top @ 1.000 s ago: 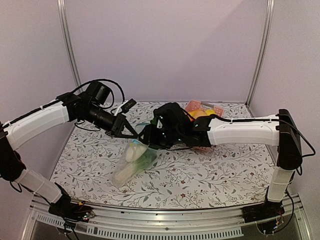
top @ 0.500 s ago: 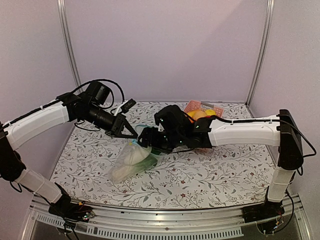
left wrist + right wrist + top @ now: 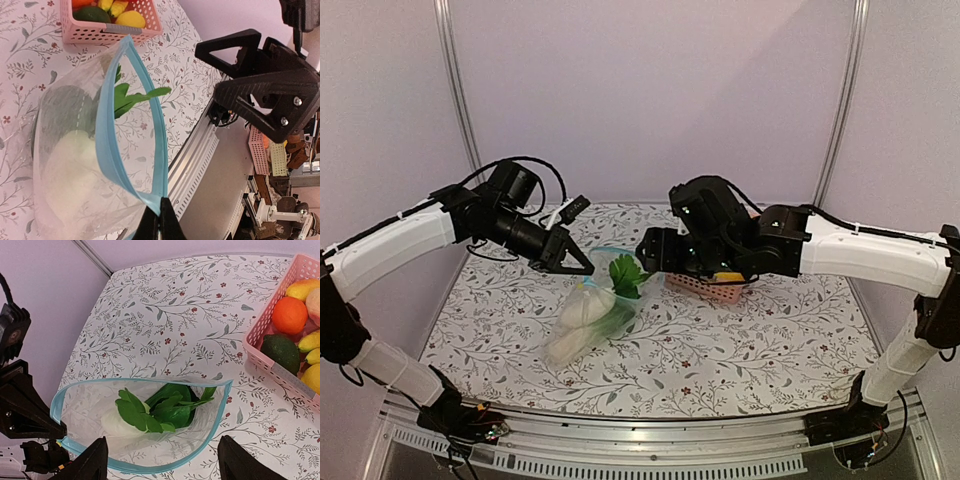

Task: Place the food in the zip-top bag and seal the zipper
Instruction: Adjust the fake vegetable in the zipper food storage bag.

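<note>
The clear zip-top bag (image 3: 582, 322) lies on the table with its mouth lifted and gaping. Its light-blue zipper (image 3: 106, 150) forms an open loop. My left gripper (image 3: 161, 221) is shut on the zipper's corner and holds it up (image 3: 582, 266). A bok choy (image 3: 165, 410) is inside the bag, white stem deep in and green leaves (image 3: 623, 272) at the mouth. My right gripper (image 3: 165, 467) stands open just above and back from the mouth, holding nothing (image 3: 653, 252). An orange round fruit (image 3: 290, 315) and a pale peach one (image 3: 314, 302) sit in the basket.
The pink slatted basket (image 3: 260, 347) stands right of the bag and also holds a dark green avocado (image 3: 280, 351) and yellow pieces (image 3: 312, 377). In the top view my right arm covers most of the basket (image 3: 705, 290). A metal rail (image 3: 650, 455) runs along the near edge.
My right gripper opened, let the bok choy go inside the bag and drew back up and to the right. The left gripper stayed shut on the zipper corner.
</note>
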`<state>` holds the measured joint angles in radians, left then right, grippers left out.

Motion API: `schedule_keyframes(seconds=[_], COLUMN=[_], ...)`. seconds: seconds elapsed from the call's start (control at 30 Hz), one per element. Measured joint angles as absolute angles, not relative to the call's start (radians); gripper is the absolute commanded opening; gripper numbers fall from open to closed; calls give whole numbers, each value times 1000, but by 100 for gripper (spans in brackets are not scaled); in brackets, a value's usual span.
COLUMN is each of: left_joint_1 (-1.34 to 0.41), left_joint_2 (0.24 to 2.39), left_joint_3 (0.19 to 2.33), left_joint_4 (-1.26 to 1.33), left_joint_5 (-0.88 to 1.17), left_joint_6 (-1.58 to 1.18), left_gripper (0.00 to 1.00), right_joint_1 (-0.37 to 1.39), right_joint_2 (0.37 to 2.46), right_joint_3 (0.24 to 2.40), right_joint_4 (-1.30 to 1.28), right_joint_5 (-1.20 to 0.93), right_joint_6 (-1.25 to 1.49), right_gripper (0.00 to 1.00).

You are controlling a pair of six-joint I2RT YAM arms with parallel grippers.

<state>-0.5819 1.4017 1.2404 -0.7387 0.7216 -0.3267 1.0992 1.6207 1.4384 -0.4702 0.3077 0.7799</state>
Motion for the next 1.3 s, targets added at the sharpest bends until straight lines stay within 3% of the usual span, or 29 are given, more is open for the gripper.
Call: schedule_keyframes(seconds=[0.23, 0.5, 0.87, 1.0, 1.07, 1.3], left_joint_1=[-581, -581, -581, -581, -581, -581], left_joint_2=[1401, 1401, 1401, 1401, 1401, 1401], left_joint_3=[1240, 1240, 1240, 1240, 1240, 1240], left_joint_4=[-739, -739, -739, -740, -740, -741], left_joint_5=[722, 722, 724, 724, 723, 723], left_joint_6=[-327, -327, -327, -328, -328, -328], left_gripper=[0, 0, 0, 0, 0, 0], right_joint_1=[1073, 1072, 1071, 1068, 1067, 1065], right_joint_2=[1655, 1720, 1819, 1853, 1864, 1873], right_joint_3=[1448, 1453, 1564, 1580, 1580, 1578], right_joint_4=[-496, -439, -413, -408, -411, -398], right_joint_5=[286, 178, 160, 142, 136, 79], right_joint_6=[723, 647, 518, 501, 494, 505], right_gripper=[60, 59, 37, 9, 0, 0])
